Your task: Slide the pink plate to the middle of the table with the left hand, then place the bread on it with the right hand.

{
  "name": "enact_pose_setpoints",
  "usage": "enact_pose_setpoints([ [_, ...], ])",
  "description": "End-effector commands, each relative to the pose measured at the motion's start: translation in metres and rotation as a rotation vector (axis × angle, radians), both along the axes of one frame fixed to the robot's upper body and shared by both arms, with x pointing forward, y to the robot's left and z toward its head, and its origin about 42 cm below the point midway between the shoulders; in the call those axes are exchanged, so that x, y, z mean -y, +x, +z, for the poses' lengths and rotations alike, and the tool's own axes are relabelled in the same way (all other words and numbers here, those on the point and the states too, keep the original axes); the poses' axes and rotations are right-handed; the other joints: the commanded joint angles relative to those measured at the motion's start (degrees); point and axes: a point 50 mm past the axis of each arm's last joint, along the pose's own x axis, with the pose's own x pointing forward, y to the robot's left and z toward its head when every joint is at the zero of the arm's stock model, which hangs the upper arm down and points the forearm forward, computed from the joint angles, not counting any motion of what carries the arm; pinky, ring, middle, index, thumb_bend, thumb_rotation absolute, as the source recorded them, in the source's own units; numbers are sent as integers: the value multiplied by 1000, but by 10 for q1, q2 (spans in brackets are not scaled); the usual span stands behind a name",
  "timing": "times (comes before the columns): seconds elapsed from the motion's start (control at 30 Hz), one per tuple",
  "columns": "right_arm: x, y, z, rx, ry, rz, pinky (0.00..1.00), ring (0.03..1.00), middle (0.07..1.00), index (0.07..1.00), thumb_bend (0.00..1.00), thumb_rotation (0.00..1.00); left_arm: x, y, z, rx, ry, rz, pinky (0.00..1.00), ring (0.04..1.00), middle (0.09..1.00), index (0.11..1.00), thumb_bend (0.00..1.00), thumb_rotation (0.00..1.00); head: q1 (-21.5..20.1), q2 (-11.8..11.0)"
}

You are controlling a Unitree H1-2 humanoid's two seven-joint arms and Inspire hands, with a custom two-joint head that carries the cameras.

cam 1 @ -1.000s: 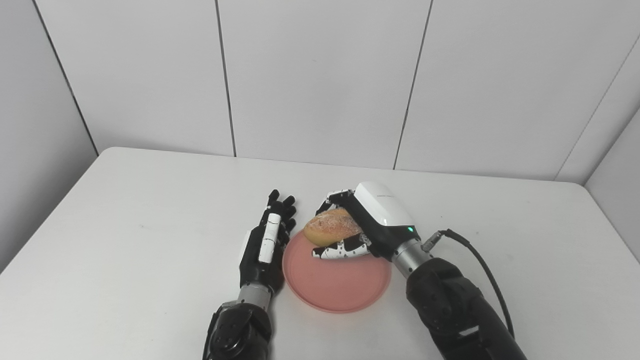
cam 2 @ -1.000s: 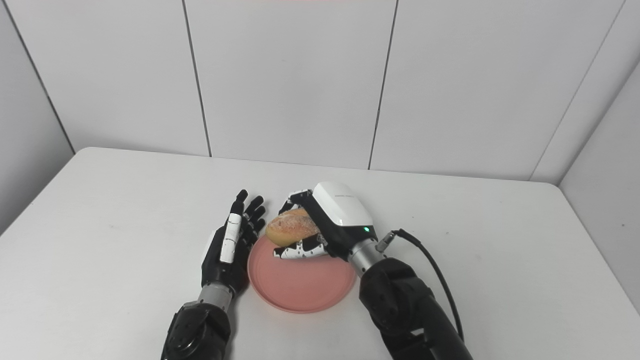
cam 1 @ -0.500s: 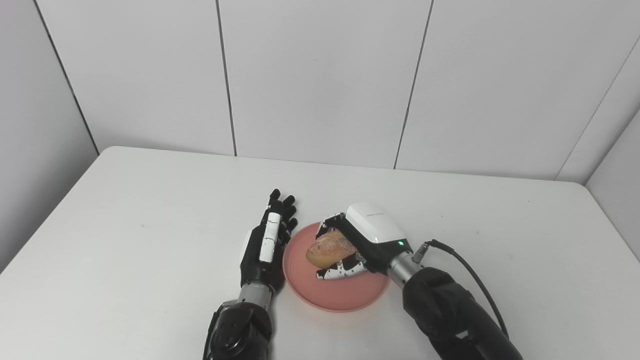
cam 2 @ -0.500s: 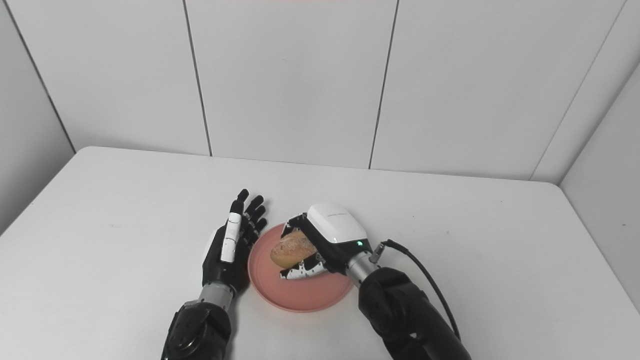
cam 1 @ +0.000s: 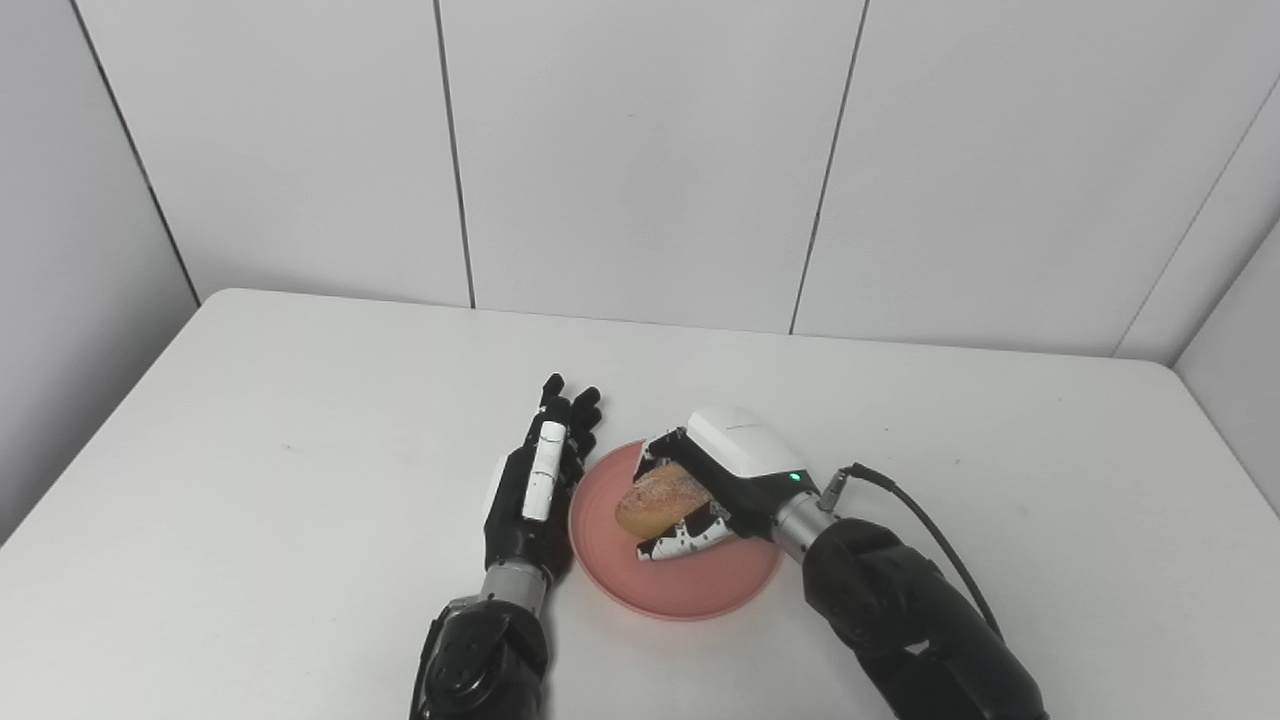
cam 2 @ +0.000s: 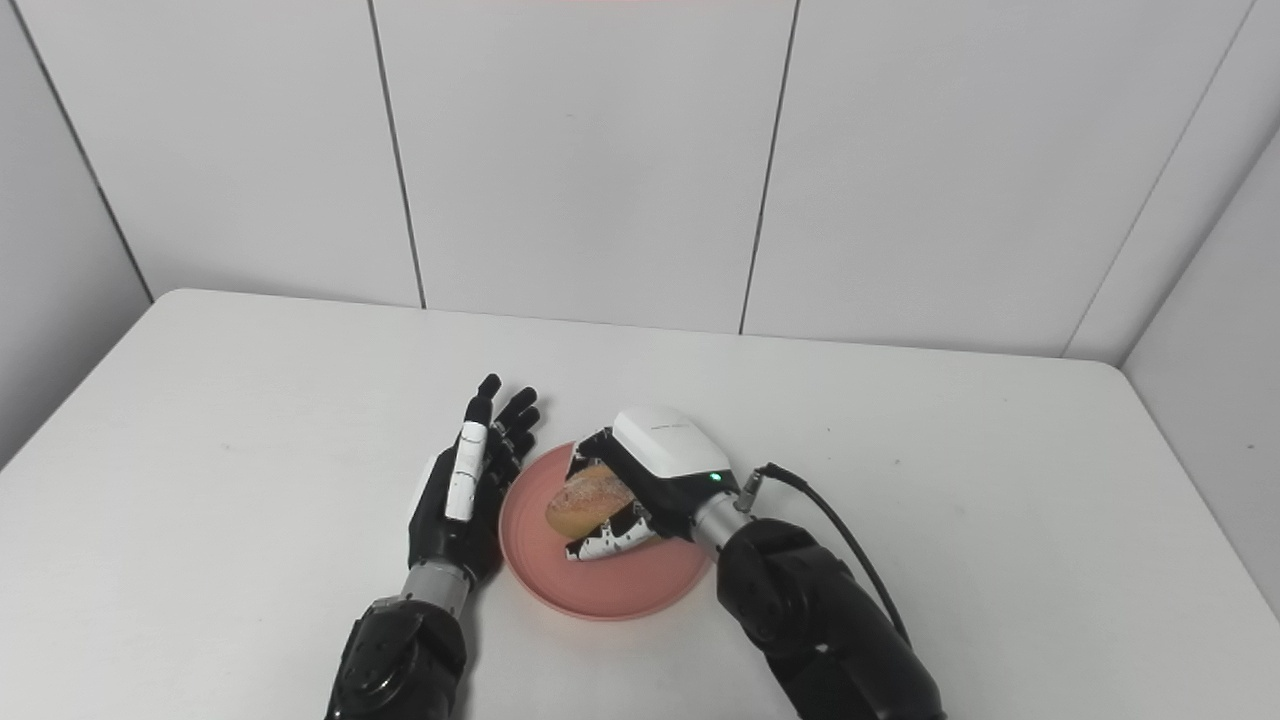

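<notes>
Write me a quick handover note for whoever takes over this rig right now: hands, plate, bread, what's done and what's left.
Left hand: open, fingers straight, edge-on against the left rim of the pink plate.
Right hand: shut on the bread, low over the plate; contact with the plate cannot be told.
Plate: near the middle of the white table, toward the near edge.
Done: plate slide looks complete; bread brought over the plate.
Left: open the right hand to release the bread, then withdraw both hands.
</notes>
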Motion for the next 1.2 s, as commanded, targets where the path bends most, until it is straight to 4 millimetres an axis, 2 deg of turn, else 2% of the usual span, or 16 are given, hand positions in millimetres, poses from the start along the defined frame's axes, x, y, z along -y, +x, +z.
enact_pose_setpoints([
  [0.0,-3,10,28,72,16,19,169,224,305,476,507,162,7,-6,-17,-97,-9,0,1000,931,902,1000,868,755,1,1],
  [0.27,-6,11,25,82,-41,28,164,220,299,475,509,169,5,-5,-17,-101,-12,0,1000,936,898,1000,859,751,0,1],
  [0.37,-7,9,28,76,-48,27,181,247,331,482,509,178,5,-5,-18,-102,-15,-2,1000,941,892,1000,857,746,0,1],
  [0.4,-7,9,29,72,-48,29,184,252,341,519,619,387,5,-5,-17,-102,-16,-2,1000,950,893,1000,859,747,0,1],
  [0.47,-6,7,31,61,-48,33,213,287,382,602,792,660,4,-5,-17,-106,-22,-1,1000,973,900,1000,859,742,0,1],
  [0.53,-6,7,33,52,-55,36,224,300,396,618,821,699,4,-5,-17,-109,-28,-1,1000,978,902,1000,859,739,0,0],
  [0.57,-5,6,34,50,-61,37,332,415,497,641,888,769,4,-5,-17,-109,-29,-2,1000,975,902,1000,859,735,0,1],
  [0.63,-5,6,36,57,-72,42,431,516,588,663,937,815,4,-5,-17,-110,-29,-3,1000,968,899,1000,853,734,-1,1],
  [0.87,-4,5,40,88,-77,56,418,512,605,681,983,844,2,-5,-15,-102,-33,-5,1000,940,900,1000,850,729,-4,1],
  [1.17,-2,5,58,135,-81,63,419,508,592,660,977,833,1,-4,-15,-99,1,-4,1000,986,907,1000,864,757,-8,0],
])
